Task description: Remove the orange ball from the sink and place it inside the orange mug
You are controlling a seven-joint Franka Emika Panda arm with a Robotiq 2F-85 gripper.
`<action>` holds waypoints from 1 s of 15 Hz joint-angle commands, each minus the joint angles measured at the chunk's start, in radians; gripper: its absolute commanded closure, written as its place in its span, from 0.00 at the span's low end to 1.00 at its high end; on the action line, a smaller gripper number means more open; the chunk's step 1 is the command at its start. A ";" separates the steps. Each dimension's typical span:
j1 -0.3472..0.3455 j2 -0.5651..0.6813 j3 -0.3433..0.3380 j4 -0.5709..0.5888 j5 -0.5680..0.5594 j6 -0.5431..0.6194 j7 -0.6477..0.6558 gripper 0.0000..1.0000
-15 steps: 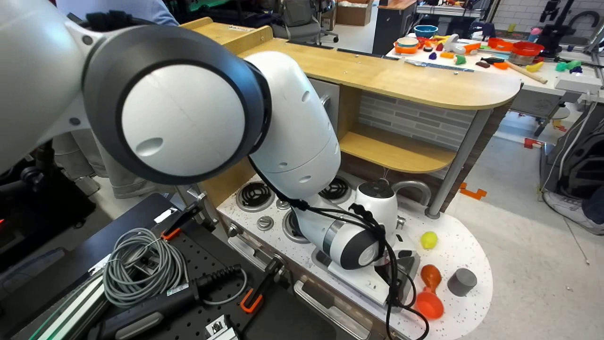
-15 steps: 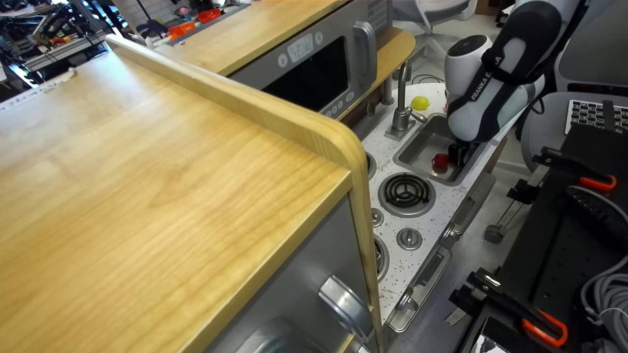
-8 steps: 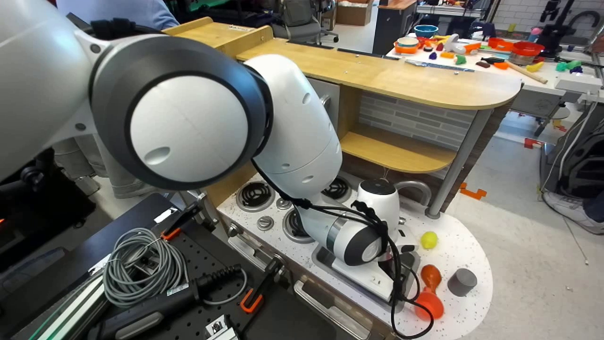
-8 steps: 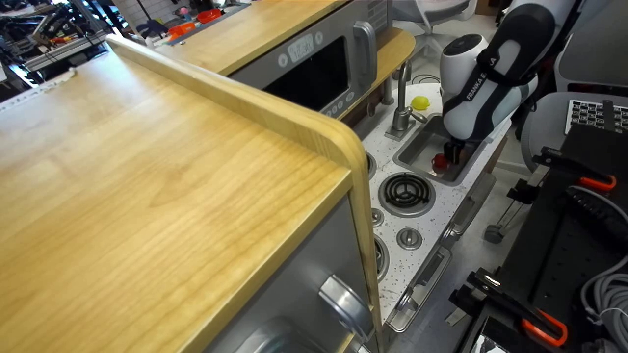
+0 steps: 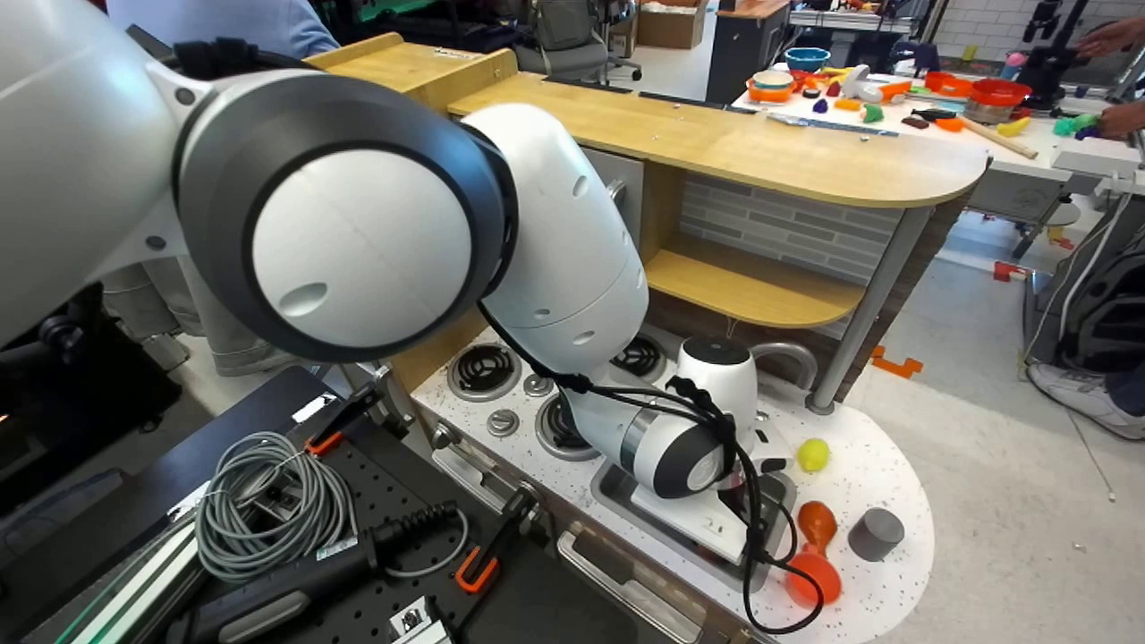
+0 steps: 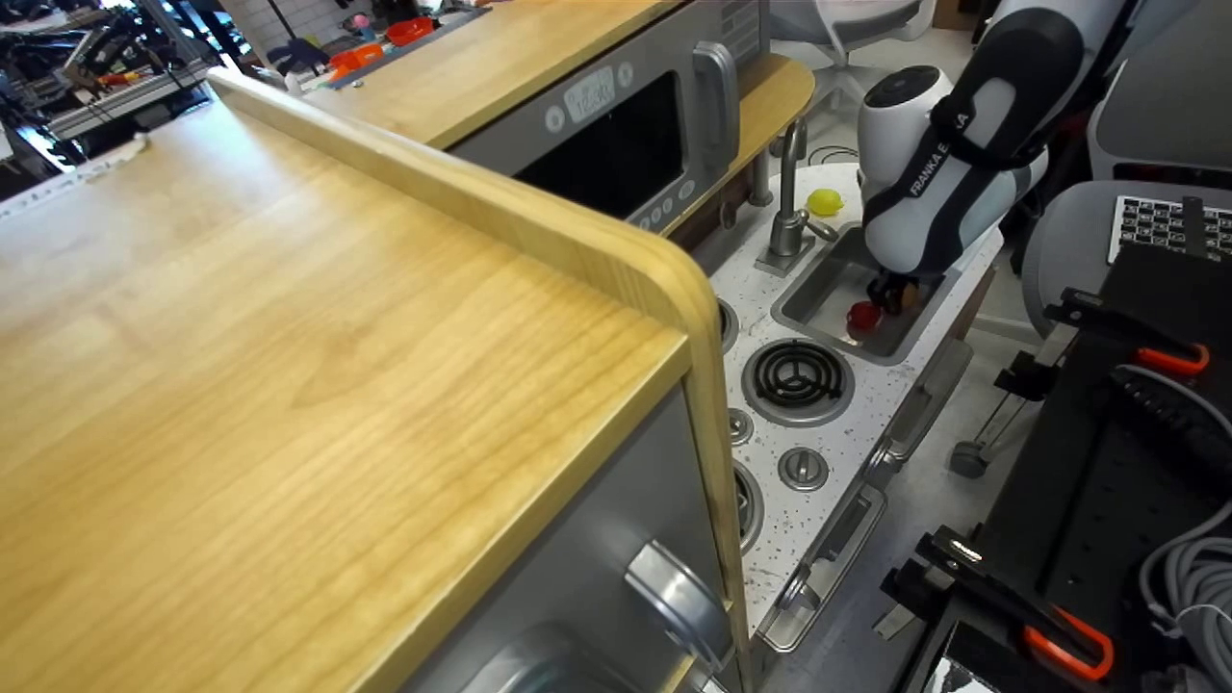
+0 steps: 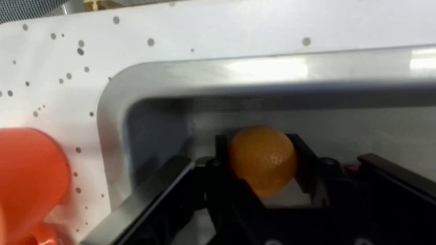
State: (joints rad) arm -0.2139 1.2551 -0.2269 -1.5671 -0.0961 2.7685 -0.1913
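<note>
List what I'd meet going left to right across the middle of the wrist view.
Orange mug → sink's left rim → one gripper finger → orange ball → the other gripper finger → a red thing, mostly hidden.

Our worktop (image 5: 881,474) is white with dark specks, a sink (image 7: 153,78) let into it. Just past one end of the sink we see an orange mug (image 7: 34,173) and a brown bulb-shaped toy (image 5: 816,521); near that end lies a toy lemon (image 6: 824,202), and a grey cylinder (image 5: 877,535) stands farther out. We find the faucet (image 6: 787,231) behind the sink, coil burners (image 6: 798,381) past its opposite end.
</note>
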 commanded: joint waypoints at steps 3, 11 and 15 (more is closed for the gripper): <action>0.003 -0.104 0.006 -0.107 -0.024 0.039 0.008 0.79; -0.001 -0.414 0.011 -0.382 0.000 0.095 0.043 0.79; -0.013 -0.502 -0.018 -0.410 0.000 0.079 0.068 0.79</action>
State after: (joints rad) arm -0.2133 0.8401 -0.2330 -1.9134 -0.0929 2.8436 -0.1460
